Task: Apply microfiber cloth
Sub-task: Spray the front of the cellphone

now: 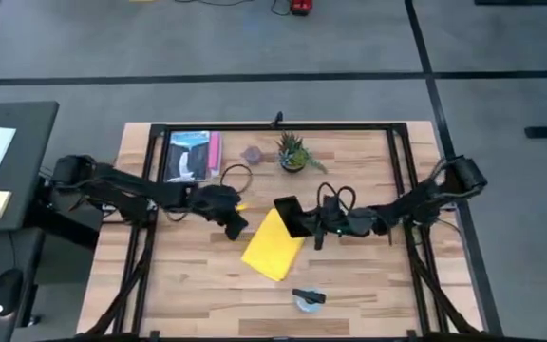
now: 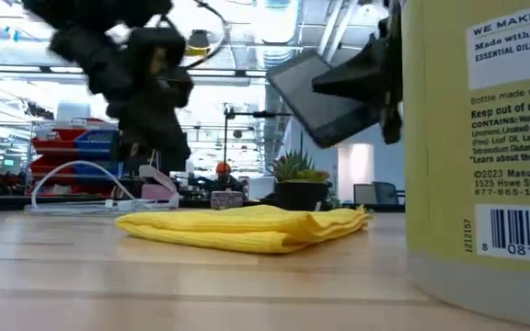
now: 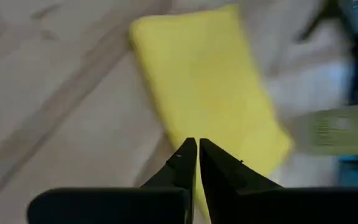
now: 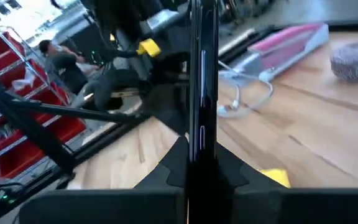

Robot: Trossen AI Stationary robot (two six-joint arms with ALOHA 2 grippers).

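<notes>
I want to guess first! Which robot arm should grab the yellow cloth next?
Probably the left. The left gripper hangs empty, fingers shut, beside the microfiber cloth lying flat on the table. The right gripper is busy holding the black smartphone in the air.

Both arms are matte black from base to tip, built of chunky rounded joint housings linked by slimmer straight segments. Thin black cables loop loosely off the right arm near its wrist, arching above the forearm. The left arm's black two-finger gripper (image 3: 197,163) ends in two flat, tapering fingers (image 3: 180,167) with pointed tips and plain dark faces, rising from a broad, blocky black crossbar. The right arm's black two-finger gripper (image 4: 199,158) has the same wedge-shaped black fingers above a wide dark bar.
</notes>
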